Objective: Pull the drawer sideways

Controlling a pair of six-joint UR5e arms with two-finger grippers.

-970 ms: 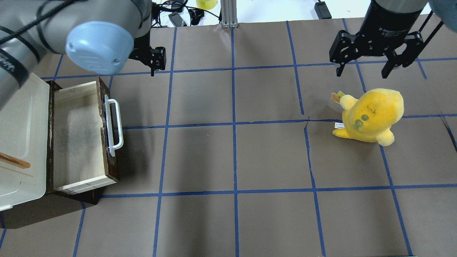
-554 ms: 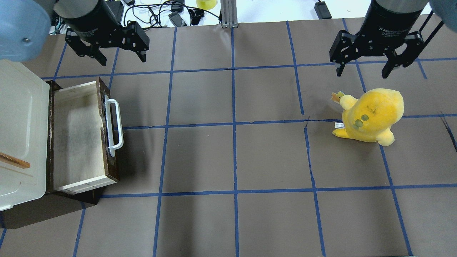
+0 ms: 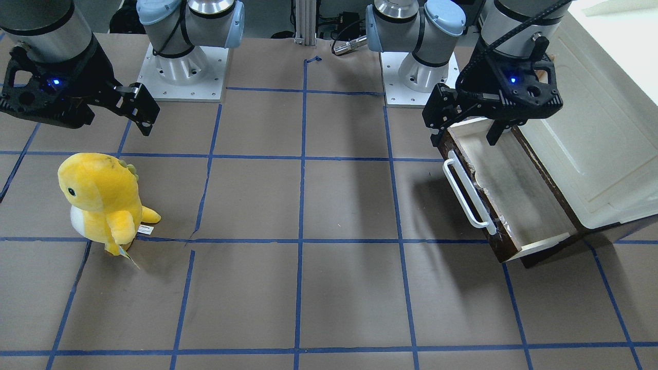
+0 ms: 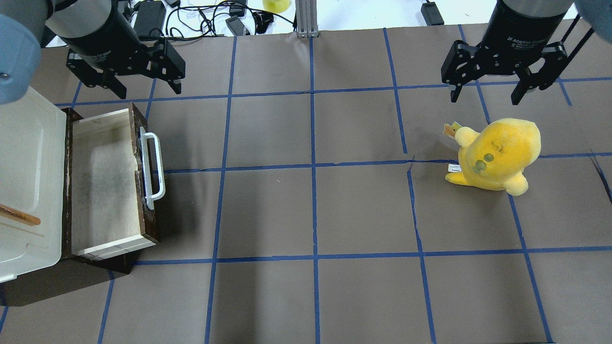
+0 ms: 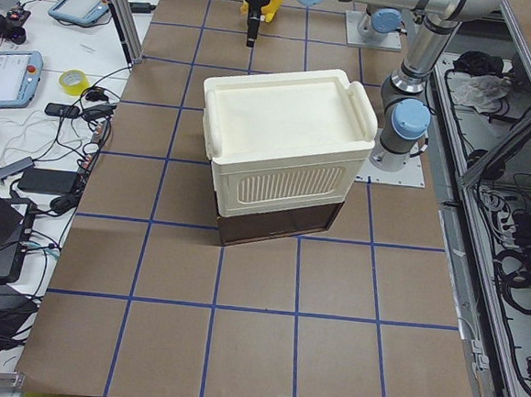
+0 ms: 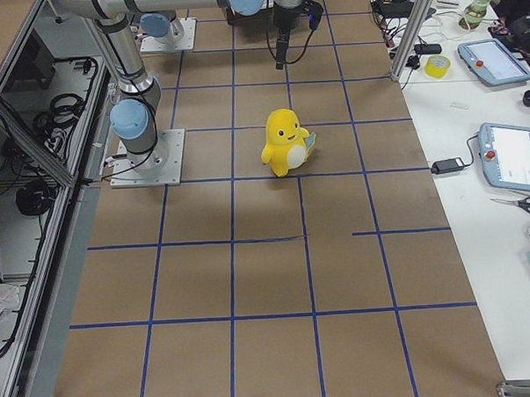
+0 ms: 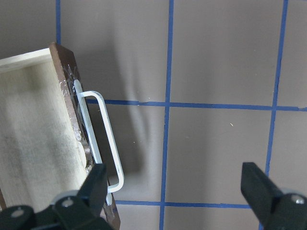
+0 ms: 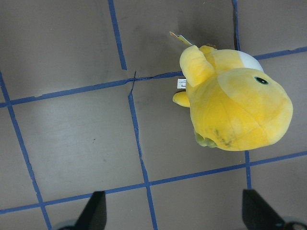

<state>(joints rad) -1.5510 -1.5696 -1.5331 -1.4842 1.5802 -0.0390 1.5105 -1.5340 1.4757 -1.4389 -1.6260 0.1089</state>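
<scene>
The drawer (image 4: pixel 103 184) stands pulled out to the right from under the cream cabinet (image 4: pixel 28 162), its pale inside empty. Its dark brown front carries a long white bar handle (image 4: pixel 154 165). My left gripper (image 4: pixel 148 91) hangs open and empty above the table just past the drawer's far end, touching nothing. In the front-facing view it (image 3: pixel 465 139) is over the drawer's (image 3: pixel 519 195) end nearest the robot base. The left wrist view shows the handle (image 7: pixel 103 139) beside the left finger (image 7: pixel 96 182). My right gripper (image 4: pixel 485 99) is open and empty, behind a yellow plush toy (image 4: pixel 497 155).
The plush toy (image 3: pixel 103 200) stands upright on the right half of the brown, blue-taped table, and shows below the right wrist camera (image 8: pixel 235 110). The cabinet (image 5: pixel 283 145) sits on a dark base at the table's left end. Cables and devices lie beyond the far edge (image 4: pixel 205 19).
My left arm has swung left and turned, bringing its open gripper from right of the drawer's far corner to above that corner. The drawer, the plush toy and the right arm have not moved.
</scene>
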